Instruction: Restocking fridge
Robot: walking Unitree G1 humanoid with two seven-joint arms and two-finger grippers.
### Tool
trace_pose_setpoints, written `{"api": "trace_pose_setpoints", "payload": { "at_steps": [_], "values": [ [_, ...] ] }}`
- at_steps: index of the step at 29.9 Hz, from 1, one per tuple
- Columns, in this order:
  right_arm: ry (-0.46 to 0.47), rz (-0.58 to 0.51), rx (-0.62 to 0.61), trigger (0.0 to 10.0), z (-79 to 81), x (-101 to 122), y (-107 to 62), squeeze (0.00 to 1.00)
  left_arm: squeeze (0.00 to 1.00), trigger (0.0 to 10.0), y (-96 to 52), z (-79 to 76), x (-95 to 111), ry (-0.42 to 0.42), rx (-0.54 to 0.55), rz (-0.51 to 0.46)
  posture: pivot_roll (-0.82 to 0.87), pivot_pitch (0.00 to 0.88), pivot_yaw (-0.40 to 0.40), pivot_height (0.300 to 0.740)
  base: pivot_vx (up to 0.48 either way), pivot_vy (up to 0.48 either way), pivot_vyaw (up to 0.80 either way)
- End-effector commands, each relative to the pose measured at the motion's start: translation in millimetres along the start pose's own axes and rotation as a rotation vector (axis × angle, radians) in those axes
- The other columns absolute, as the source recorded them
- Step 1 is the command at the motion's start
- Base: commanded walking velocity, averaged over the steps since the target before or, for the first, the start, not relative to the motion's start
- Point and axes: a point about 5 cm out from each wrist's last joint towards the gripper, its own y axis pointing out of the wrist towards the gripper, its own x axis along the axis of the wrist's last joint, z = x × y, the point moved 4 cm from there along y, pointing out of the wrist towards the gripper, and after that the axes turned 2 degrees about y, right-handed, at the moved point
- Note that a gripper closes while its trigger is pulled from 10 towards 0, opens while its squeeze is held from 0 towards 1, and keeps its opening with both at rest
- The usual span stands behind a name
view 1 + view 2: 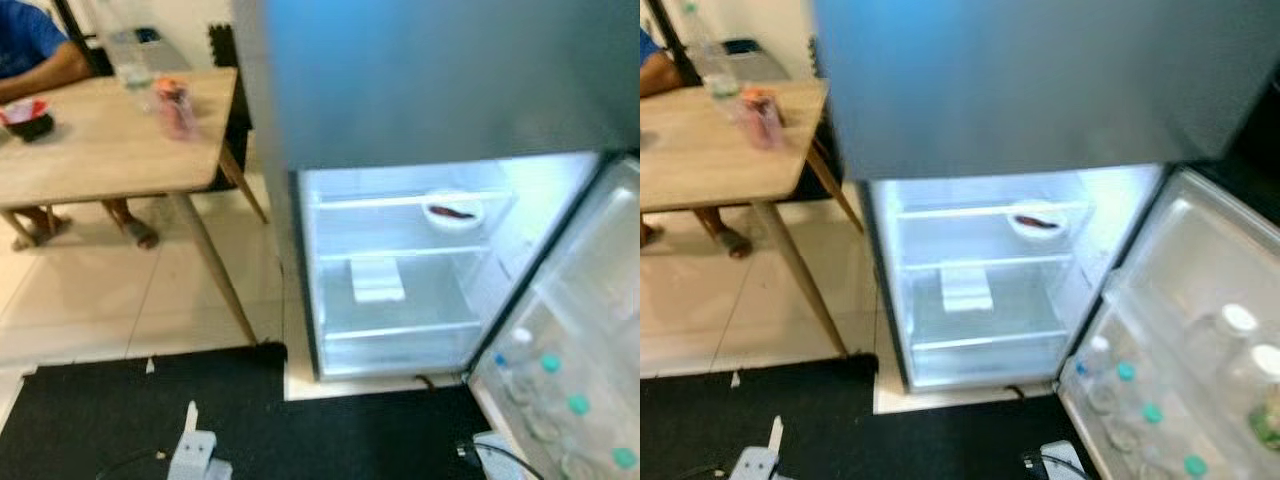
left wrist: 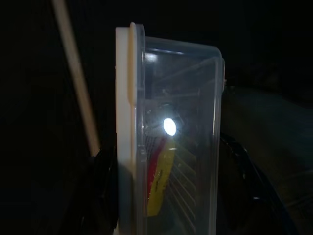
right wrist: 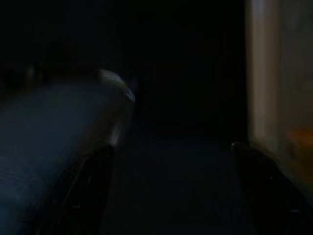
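Observation:
The fridge [image 1: 400, 300] stands open before me, its lower compartment lit, with glass shelves. A white bowl [image 1: 452, 211] holding something red sits on the upper shelf. A flat white piece [image 1: 377, 280] lies on the middle shelf. In the dark left wrist view, my left gripper [image 2: 166, 152] is shut on a clear plastic container [image 2: 190, 88] with a white lid, held on edge. Something red and yellow lies inside it. My right gripper [image 3: 176, 152] hangs in the dark, its fingers apart with nothing between them.
The fridge door [image 1: 1200, 290] is swung open to the right, with several capped bottles [image 1: 1125, 385] and white-lidded jars [image 1: 1238, 330] in its racks. A wooden table [image 1: 90, 150] at left bears a pink cup [image 1: 175, 108]; a person [image 1: 30, 50] sits there. A black mat [image 1: 120, 410] covers the near floor.

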Motion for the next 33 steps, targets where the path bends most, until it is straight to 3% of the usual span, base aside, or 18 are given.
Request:
{"api": "trace_pose_setpoints", "payload": {
  "at_steps": [1, 11, 18, 33],
  "values": [
    [-0.005, -0.003, 0.015, 10.0, 5.9, 2.7, 1.2, 0.00, 0.00, 10.0, -0.9, 2.6, -1.8, 0.001, 0.011, 0.001, -0.02, 0.050, 0.023, 0.740, 0.000, 0.000, 0.00],
    [-0.011, -0.009, 0.018, 10.0, 7.2, 4.0, 1.5, 0.00, 0.00, 10.0, -0.6, 1.8, -1.4, 0.013, 0.008, 0.003, -0.02, 0.052, 0.022, 0.740, 0.000, 0.000, 0.00],
    [-0.014, -0.013, 0.022, 10.0, 8.1, 5.0, 1.6, 0.00, 0.00, 10.0, -0.5, 0.5, -2.4, 0.014, 0.002, 0.007, -0.02, 0.053, 0.022, 0.740, 0.000, -0.441, 0.00],
    [-0.037, -0.018, 0.041, 10.0, 11.1, 6.2, 1.8, 0.00, 0.00, 10.0, -0.3, 1.4, -0.8, -0.009, 0.013, -0.004, -0.02, 0.058, 0.023, 0.740, 0.000, 0.000, 0.00]
  ]
}}
